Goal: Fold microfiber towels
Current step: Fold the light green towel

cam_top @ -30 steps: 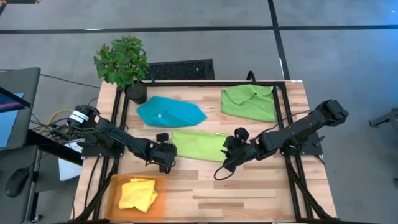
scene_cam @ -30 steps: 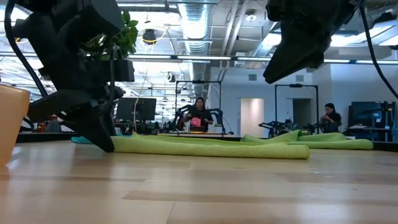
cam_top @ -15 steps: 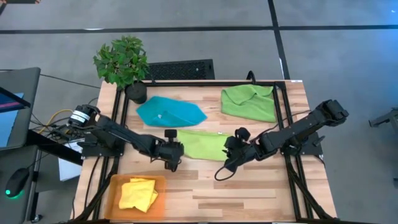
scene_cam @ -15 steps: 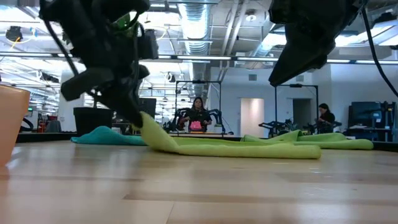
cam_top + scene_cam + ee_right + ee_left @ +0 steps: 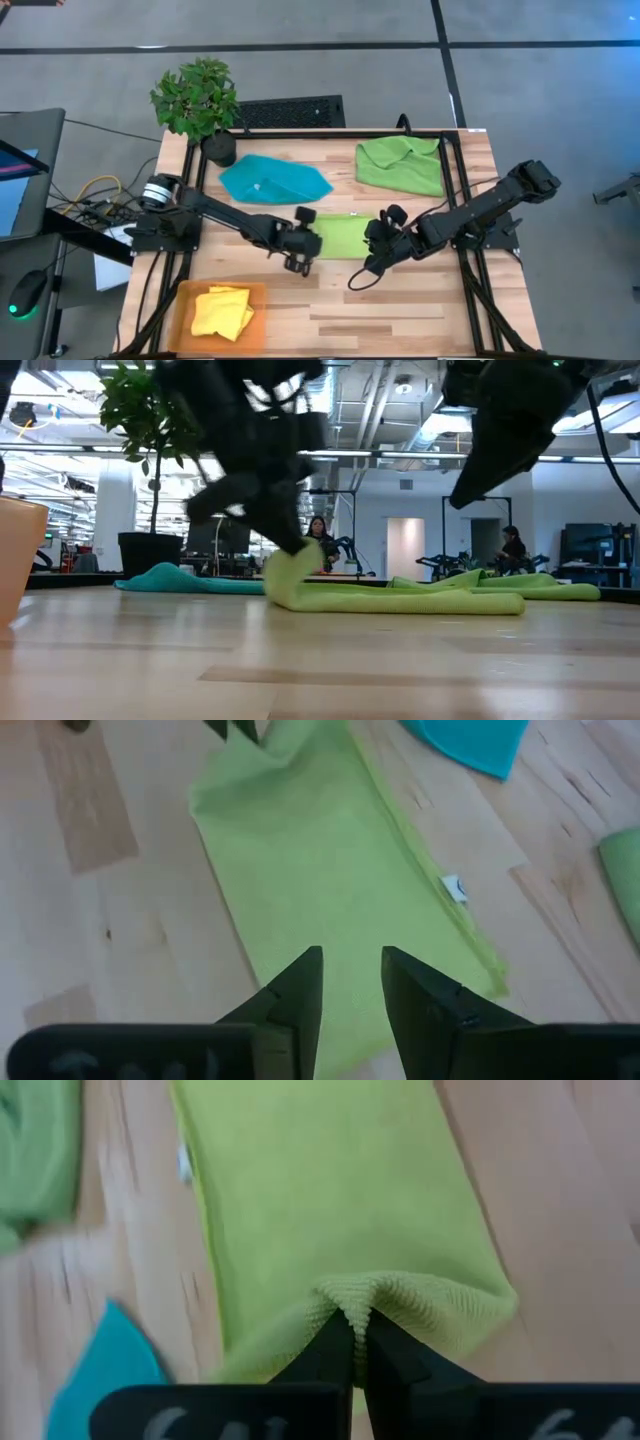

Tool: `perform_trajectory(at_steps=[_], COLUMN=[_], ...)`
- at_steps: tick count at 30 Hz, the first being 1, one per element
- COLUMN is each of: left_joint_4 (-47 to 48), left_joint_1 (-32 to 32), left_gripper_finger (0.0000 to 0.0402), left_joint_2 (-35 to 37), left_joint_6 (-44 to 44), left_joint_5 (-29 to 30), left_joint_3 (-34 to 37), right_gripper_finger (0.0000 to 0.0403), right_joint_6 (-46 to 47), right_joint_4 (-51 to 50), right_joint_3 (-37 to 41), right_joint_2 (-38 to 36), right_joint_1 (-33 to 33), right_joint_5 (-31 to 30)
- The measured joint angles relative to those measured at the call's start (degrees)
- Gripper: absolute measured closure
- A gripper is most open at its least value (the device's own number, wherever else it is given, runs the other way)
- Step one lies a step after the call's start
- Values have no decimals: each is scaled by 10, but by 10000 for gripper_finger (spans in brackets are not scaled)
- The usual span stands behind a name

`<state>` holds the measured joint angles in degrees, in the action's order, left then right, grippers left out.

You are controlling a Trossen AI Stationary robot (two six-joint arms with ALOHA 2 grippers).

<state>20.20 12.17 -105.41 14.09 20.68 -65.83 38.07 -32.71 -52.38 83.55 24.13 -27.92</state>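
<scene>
A lime green towel lies as a long strip at the table's middle. My left gripper is shut on its left end, which stands raised off the wood in the low view. My right gripper hangs open above the strip's right end, clear of the cloth. A teal towel lies flat behind the strip. A second green towel lies at the far right, and a yellow towel sits in the orange tray. My left gripper pinches the strip's left end between its two fingers, the cloth bunched into a ridge at the fingertips. The fingers slant down from the table's left. That end is lifted and curls over toward the right, while the rest of the strip lies on the table.
A potted plant stands at the far left corner, with a dark keyboard behind the far edge. Bare wood stretches along the near side, right of the tray.
My left gripper has shut on the lime strip's left end, risen a little and travelled toward the table's right edge, rolling as it went. That end has come up off the wood and folds over toward the right end, which has slid a little to the right.
</scene>
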Motion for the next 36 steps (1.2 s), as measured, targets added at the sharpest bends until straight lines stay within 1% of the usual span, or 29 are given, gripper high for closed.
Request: perform_trajectory(at_steps=[4,9,16,18,20,22,28,31,36], left_joint_4=[9,15,3,17,3,14,-32,-39,-58], left_joint_1=[-4,-16,-40,-43,-46,-47,-47,-47,-48], left_gripper_finger=[401,401,401,401,401,401,401,401,401], left_joint_2=[-34,-64,-112,-124,-138,-139,-133,-135,-139], left_joint_6=[50,92,92,92,98,101,123,136,142], left_joint_5=[0,-5,-9,-9,-10,-9,-21,-23,-35], left_joint_3=[-58,-108,-157,-168,-186,-192,-205,-220,-224], right_gripper_finger=[275,275,274,274,274,274,274,274,274], right_joint_6=[22,32,77,87,98,103,115,120,130], right_joint_4=[-20,-38,-76,-84,-94,-97,-118,-124,-128], right_joint_3=[0,0,0,-2,-3,-3,-3,-3,-3], right_joint_2=[0,0,0,0,0,0,0,0,0], right_joint_1=[8,22,38,41,45,47,47,47,48], right_joint_5=[-1,-4,-4,-5,-5,-5,-5,-5,-5])
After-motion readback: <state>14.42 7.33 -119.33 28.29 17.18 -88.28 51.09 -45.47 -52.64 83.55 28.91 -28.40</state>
